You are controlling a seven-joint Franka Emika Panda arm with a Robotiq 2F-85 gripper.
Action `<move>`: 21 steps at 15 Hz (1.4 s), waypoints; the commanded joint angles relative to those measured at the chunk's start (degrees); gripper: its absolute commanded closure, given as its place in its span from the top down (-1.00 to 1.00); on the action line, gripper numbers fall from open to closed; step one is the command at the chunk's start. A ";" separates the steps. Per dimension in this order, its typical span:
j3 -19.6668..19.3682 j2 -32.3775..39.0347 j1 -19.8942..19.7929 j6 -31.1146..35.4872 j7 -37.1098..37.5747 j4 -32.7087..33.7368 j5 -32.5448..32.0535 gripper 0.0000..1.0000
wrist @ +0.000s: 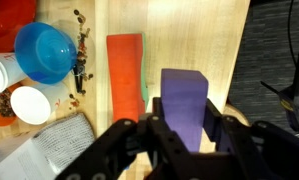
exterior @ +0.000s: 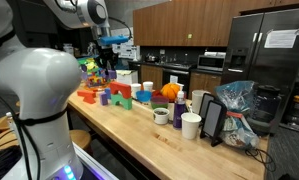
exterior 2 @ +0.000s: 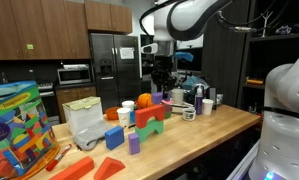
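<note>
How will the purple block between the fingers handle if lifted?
Probably rigid: the purple block shows straight edges and flat faces with the gripper shut on it. Likely light, since it looks like a toy building block. Its flat sides suggest it won't roll, though the smooth faces might slip.

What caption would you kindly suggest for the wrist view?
Hand closed on a purple block, red block and blue bowl beyond.

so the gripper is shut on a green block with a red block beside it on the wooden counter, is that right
Not green: the wrist view shows the gripper shut on a purple block, with the red block beside it on the wooden counter.
</note>
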 commanded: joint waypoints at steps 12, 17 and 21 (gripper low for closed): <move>0.38 7.14 -0.48 -1.29 -1.73 6.30 2.06 -0.70; 0.50 9.35 -1.06 -1.12 -2.20 7.64 2.03 -0.70; 0.34 10.68 -1.79 -0.92 -2.75 8.75 2.07 -0.70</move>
